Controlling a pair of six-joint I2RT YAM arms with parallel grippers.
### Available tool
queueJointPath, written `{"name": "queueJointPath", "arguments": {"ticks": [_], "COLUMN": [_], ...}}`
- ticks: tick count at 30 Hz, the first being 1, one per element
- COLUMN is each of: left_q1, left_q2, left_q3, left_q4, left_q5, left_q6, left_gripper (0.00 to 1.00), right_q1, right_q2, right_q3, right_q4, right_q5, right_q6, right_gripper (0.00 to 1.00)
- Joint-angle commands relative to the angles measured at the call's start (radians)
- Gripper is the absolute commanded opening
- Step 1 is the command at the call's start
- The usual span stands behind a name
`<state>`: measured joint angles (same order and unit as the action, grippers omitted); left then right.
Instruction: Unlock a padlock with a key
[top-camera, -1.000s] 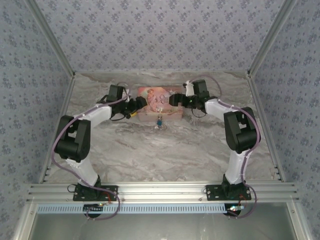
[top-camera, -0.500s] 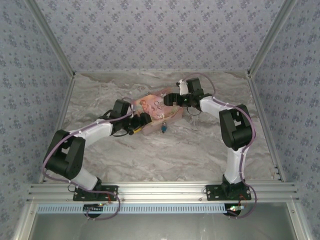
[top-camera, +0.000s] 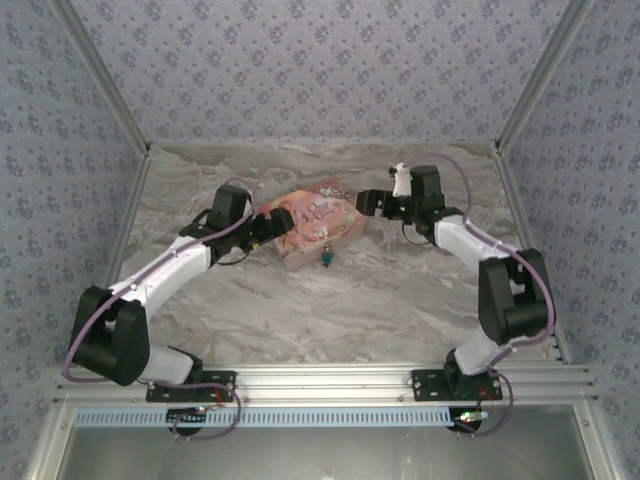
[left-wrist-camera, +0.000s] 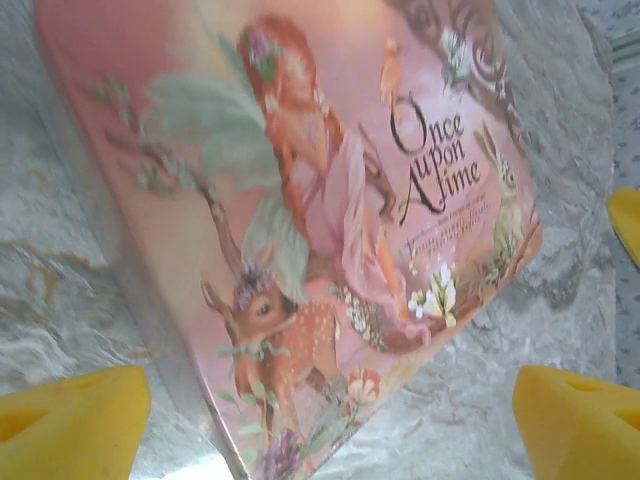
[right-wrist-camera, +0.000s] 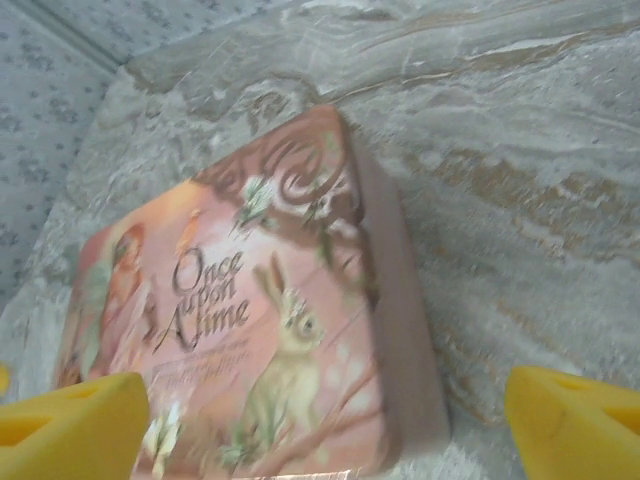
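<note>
Judging by the layout, this is the approach step. The left gripper (top-camera: 270, 224) and the right gripper (top-camera: 364, 201) flank the pink box (top-camera: 320, 222), each with fingers spread wide and holding nothing. The padlock (top-camera: 326, 257), tiny and blue with a pale metal part, hangs on the front of the box. Next, one gripper must come down to it precisely.

A pink rectangular box (right-wrist-camera: 250, 320) with a painted rabbit lies flat on the grey marbled table (right-wrist-camera: 520, 230). The yellow fingertips (right-wrist-camera: 70, 425) of the right gripper (right-wrist-camera: 325, 430) stand wide apart.
</note>
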<state>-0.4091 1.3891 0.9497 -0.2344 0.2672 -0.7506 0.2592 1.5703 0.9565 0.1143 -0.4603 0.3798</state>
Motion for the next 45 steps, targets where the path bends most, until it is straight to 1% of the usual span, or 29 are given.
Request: {"name": "queueJointPath", "arguments": {"ticks": [1,3,6,8,12,15,24,28,37,41,45], "left_q1": [0.027,0.049,0.079,0.095,0.108,0.108,0.108,0.108,0.108,0.108,0.108], "left_q2": [0.019,0.050,0.098,0.132,0.204,0.241,0.278,0.287,0.298,0.300,0.302], "left_q3": [0.048,0.056,0.069,0.081,0.100,0.104,0.080,0.074,0.074,0.075,0.072], "left_q4": [-0.056,-0.042,-0.009,0.010,0.041,0.062,0.090,0.098,0.098,0.098,0.098], "left_q5": [-0.048,-0.039,0.001,0.025,0.082,0.106,0.107,0.107,0.106,0.107,0.107], "left_q6": [0.047,0.035,0.027,0.029,0.025,0.021,0.000,-0.005,-0.006,-0.006,-0.009], "left_gripper": [0.95,0.96,0.99,0.99,0.99,0.99,0.99,1.00,0.99,0.99,0.99], "right_q1": [0.058,0.103,0.156,0.181,0.229,0.251,0.256,0.256,0.256,0.256,0.258], "right_q2": [-0.061,-0.083,-0.086,-0.067,0.012,0.080,0.227,0.254,0.295,0.305,0.316], "right_q3": [-0.154,-0.252,-0.328,-0.346,-0.345,-0.350,-0.344,-0.345,-0.326,-0.326,-0.326], "right_q4": [0.152,0.255,0.330,0.361,0.433,0.500,0.633,0.658,0.677,0.703,0.736], "right_q5": [-0.023,-0.013,0.013,0.016,-0.020,-0.031,-0.054,-0.063,-0.089,-0.101,-0.112], "right_q6": [0.115,0.165,0.190,0.194,0.183,0.174,0.215,0.226,0.241,0.242,0.275], "right_gripper": [0.87,0.85,0.85,0.83,0.75,0.70,0.59,0.54,0.37,0.34,0.32]}}
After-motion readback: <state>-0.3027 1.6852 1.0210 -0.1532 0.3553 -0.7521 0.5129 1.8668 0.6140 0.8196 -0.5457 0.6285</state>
